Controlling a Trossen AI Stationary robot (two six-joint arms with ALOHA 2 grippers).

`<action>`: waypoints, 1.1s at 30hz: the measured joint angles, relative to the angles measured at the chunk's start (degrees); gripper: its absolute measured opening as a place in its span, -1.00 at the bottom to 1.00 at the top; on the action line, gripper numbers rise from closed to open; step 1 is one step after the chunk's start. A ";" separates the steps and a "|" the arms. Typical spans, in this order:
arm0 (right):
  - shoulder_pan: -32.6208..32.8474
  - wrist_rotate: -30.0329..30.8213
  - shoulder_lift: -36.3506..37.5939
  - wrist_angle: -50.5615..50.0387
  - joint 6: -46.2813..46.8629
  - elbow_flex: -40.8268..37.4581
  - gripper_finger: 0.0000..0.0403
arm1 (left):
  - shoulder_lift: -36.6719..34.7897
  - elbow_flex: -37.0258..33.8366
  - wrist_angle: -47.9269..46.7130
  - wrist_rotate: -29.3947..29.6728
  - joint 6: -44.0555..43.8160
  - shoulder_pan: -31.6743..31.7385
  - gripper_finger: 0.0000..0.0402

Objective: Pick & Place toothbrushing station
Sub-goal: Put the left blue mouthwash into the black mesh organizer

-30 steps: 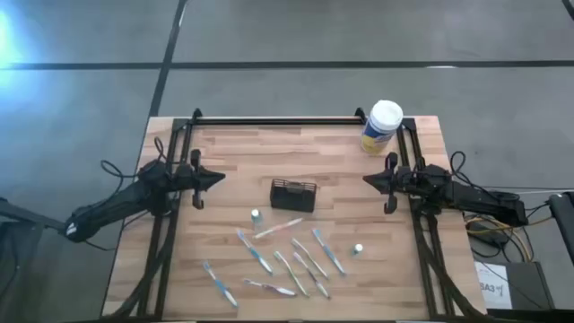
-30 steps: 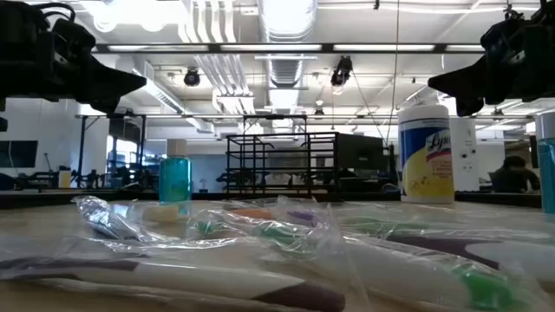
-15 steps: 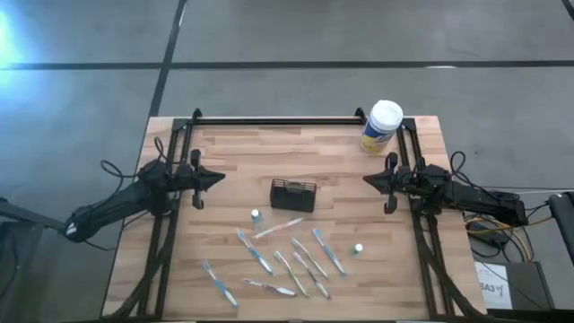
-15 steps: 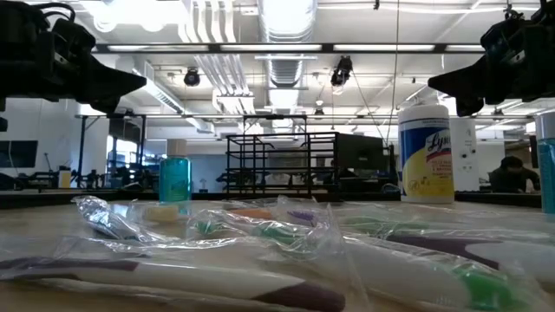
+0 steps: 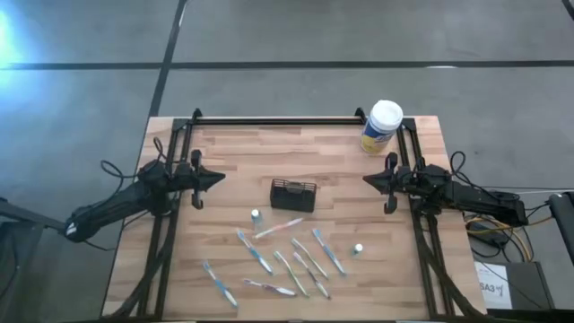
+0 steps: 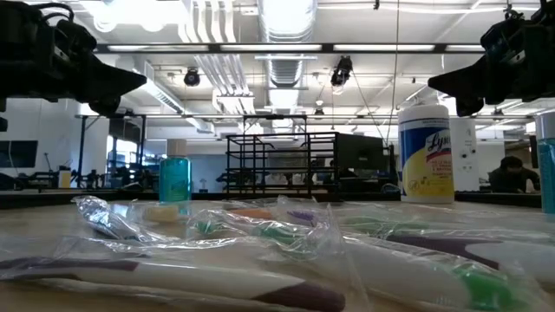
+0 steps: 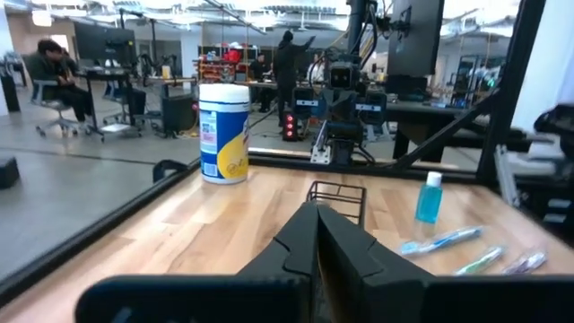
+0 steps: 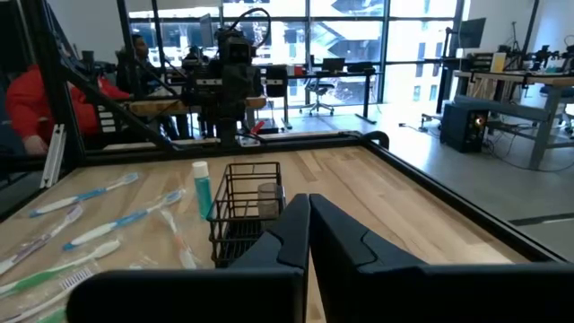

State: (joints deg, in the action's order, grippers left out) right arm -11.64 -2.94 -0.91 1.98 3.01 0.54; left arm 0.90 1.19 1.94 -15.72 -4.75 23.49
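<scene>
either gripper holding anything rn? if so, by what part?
Nothing held. Left gripper and right gripper are both shut and empty, hovering either side of the black holder box.

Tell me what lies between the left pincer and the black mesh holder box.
Only bare wooden table: in the high view nothing stands between the left pincer and the black mesh holder box.

Both arms matte black, slim jointed links w/ blocky wrists. Left end effector (image 5: pixel 218 178) and right end effector (image 5: pixel 369 179): dark wedge-shaped fingers tapering to a point. Black cables loop off each arm's rear; yellow and orange cables behind the right arm.
</scene>
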 joint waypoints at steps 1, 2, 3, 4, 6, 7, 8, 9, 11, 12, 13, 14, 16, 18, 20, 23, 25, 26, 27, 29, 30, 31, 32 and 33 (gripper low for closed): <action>0.00 -0.02 0.00 0.00 0.00 0.00 -0.96 | 0.00 -0.06 0.45 -0.01 -1.10 0.00 -0.92; 0.00 -0.02 0.00 0.00 0.02 0.00 -0.96 | 0.00 -0.08 1.11 -0.01 -2.18 0.00 -0.92; 0.00 -0.01 0.00 0.02 0.25 0.00 -0.96 | 0.00 -0.07 1.75 -0.01 -3.54 0.00 -0.92; 0.00 -0.02 0.00 0.14 1.00 0.00 -0.96 | 0.00 -0.07 2.24 0.00 -4.77 0.00 -0.93; 0.00 -0.02 0.00 0.34 2.76 0.00 -0.96 | 0.00 -0.06 2.79 0.01 -5.35 0.00 -0.94; 0.00 -0.03 0.00 0.33 3.42 0.00 -0.96 | 0.00 -0.06 3.62 0.12 -5.00 0.00 -0.94; 0.00 -0.04 0.00 0.33 3.79 0.00 -0.96 | 0.00 -0.06 5.32 0.22 -4.54 0.00 -0.94; 0.00 -0.04 0.00 0.31 3.91 0.00 -0.96 | 0.00 -0.06 7.37 0.30 -4.38 0.00 -0.94; 0.00 -0.04 0.00 0.33 3.91 0.00 -0.96 | 0.23 0.61 10.48 1.86 -5.01 -0.08 -0.94; 0.00 -0.02 0.00 0.35 3.91 0.00 -0.96 | 0.72 1.59 10.46 3.47 -5.66 -0.09 -0.94; 0.00 -0.02 0.00 0.35 3.91 0.00 -0.96 | 1.45 2.63 10.23 4.76 -6.10 -0.09 -0.94; 0.00 -0.02 0.00 0.35 3.91 0.00 -0.96 | 2.23 3.92 10.13 5.66 -6.35 -0.14 -0.95; 0.00 -0.02 0.00 0.35 3.91 0.00 -0.96 | 5.03 7.48 9.89 5.77 -6.99 -0.33 -0.96; 0.00 -0.02 0.00 0.35 3.67 0.00 -0.96 | 8.73 12.64 5.97 5.77 -7.41 -0.59 -0.97; 0.00 -0.02 -0.02 0.35 3.63 0.00 -0.96 | 13.32 18.87 0.03 5.79 -7.20 -1.26 -0.98; 0.00 -0.04 0.02 0.31 3.66 0.00 -0.96 | 21.74 29.08 -10.21 6.26 -5.18 -3.17 -0.98; 0.00 -0.04 0.02 0.29 4.39 0.00 -0.96 | 28.00 37.30 -17.57 9.29 -4.96 -4.46 -0.99; 0.00 -0.04 0.02 0.30 4.96 0.00 -0.96 | 31.03 41.67 -22.32 11.05 -4.93 -4.97 -0.99; 0.01 -0.04 0.02 0.29 5.57 0.00 -0.96 | 34.11 45.99 -27.81 12.60 -4.75 -5.29 -0.99; 0.01 -0.04 0.02 0.29 6.17 0.00 -0.96 | 40.23 54.20 -39.18 13.61 -4.77 -5.87 -0.99; 0.00 -0.04 0.02 0.27 6.30 0.00 -0.96 | 43.25 57.64 -43.85 13.77 -5.06 -6.25 -0.99; 0.00 -0.04 0.02 0.27 6.54 0.00 -0.96 | 45.98 60.62 -48.06 14.11 -5.56 -6.76 -0.99; 0.02 -0.04 0.02 0.26 6.86 0.00 -0.96 | 48.38 62.97 -51.55 14.64 -5.78 -7.50 -0.99; 0.00 -0.07 0.02 0.24 7.36 0.00 -0.96 | 50.47 64.78 -53.82 15.33 -5.78 -8.45 -0.99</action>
State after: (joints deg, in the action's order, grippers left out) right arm -11.64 -3.01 -0.89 2.22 10.36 0.54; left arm 51.37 65.97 -51.88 -0.38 -10.53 15.03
